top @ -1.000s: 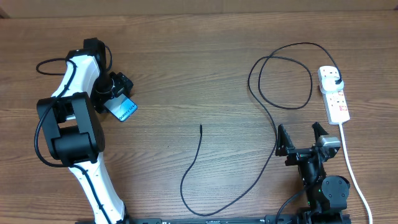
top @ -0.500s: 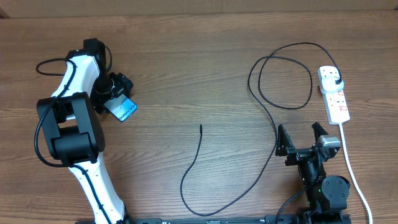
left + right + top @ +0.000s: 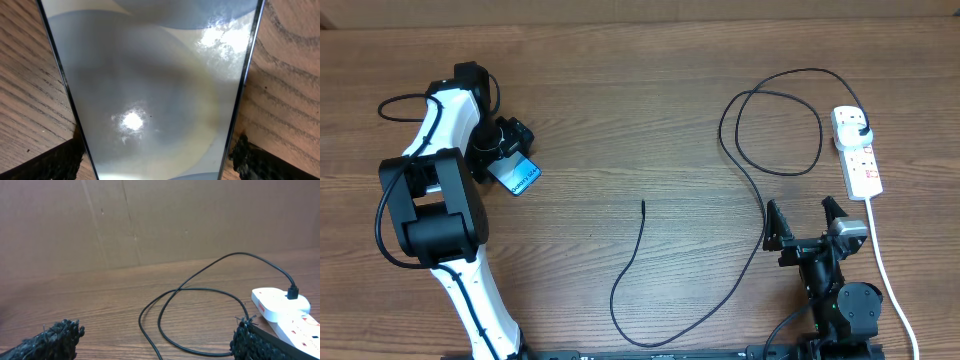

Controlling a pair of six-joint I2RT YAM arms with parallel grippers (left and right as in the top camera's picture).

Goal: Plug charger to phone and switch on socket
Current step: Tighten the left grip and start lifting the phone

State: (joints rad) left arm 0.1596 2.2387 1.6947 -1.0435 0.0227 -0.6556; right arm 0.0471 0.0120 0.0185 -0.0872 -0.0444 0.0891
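At nine o'clock the left claw (image 3: 160, 162) straddles the phone (image 3: 160, 90) wide, likely to brace it; the right claw (image 3: 802, 212) hangs wide.

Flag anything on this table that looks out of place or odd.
Nothing is spilled or damaged. The charger's black plug sits in the power strip at the right, but its connector tip lies loose mid-table, well apart from the phone at the left, which lies askew.
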